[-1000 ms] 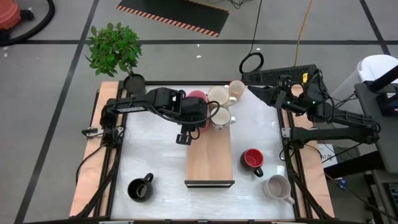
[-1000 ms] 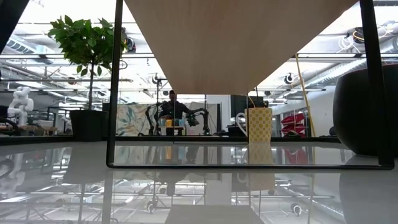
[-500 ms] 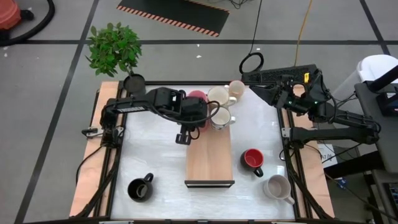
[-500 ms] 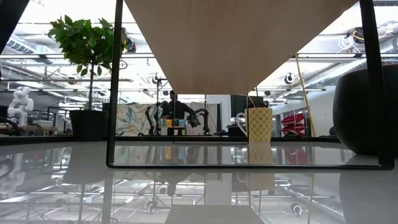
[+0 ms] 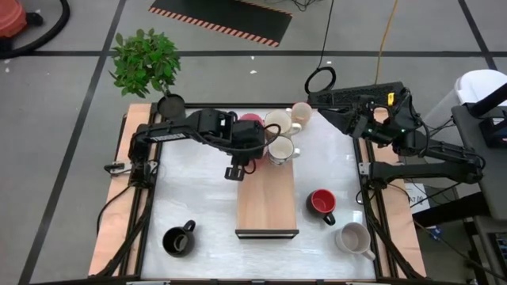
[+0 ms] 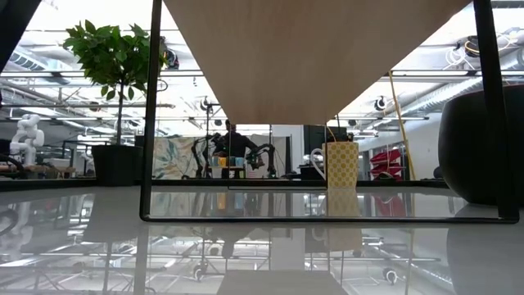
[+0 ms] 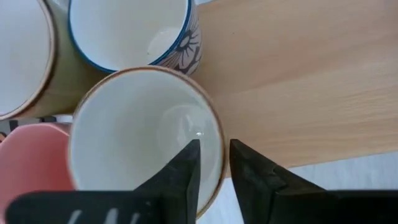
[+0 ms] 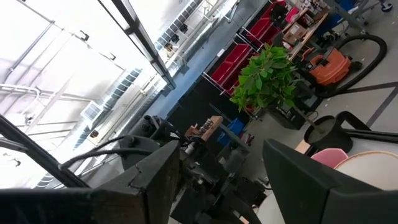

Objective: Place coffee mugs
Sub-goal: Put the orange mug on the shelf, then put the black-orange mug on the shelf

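While a cluster of coffee mugs (image 5: 273, 134) is sitting at the far end of the wooden board (image 5: 267, 198), the left hand (image 7: 213, 167) is opening above one cream mug (image 7: 146, 134) there, holding nothing. Touching that mug are a blue-rimmed patterned mug (image 7: 134, 31), another cream mug (image 7: 25, 56) and a pink mug (image 7: 34, 165). Standing on the white table (image 5: 198, 198) well apart from the board are a red mug (image 5: 322, 203), a pale mug (image 5: 353, 237) near it, and a black mug (image 5: 178, 240) on the opposite side. The right hand (image 8: 221, 171) is waiting beyond the table's far right corner, its fingers standing apart.
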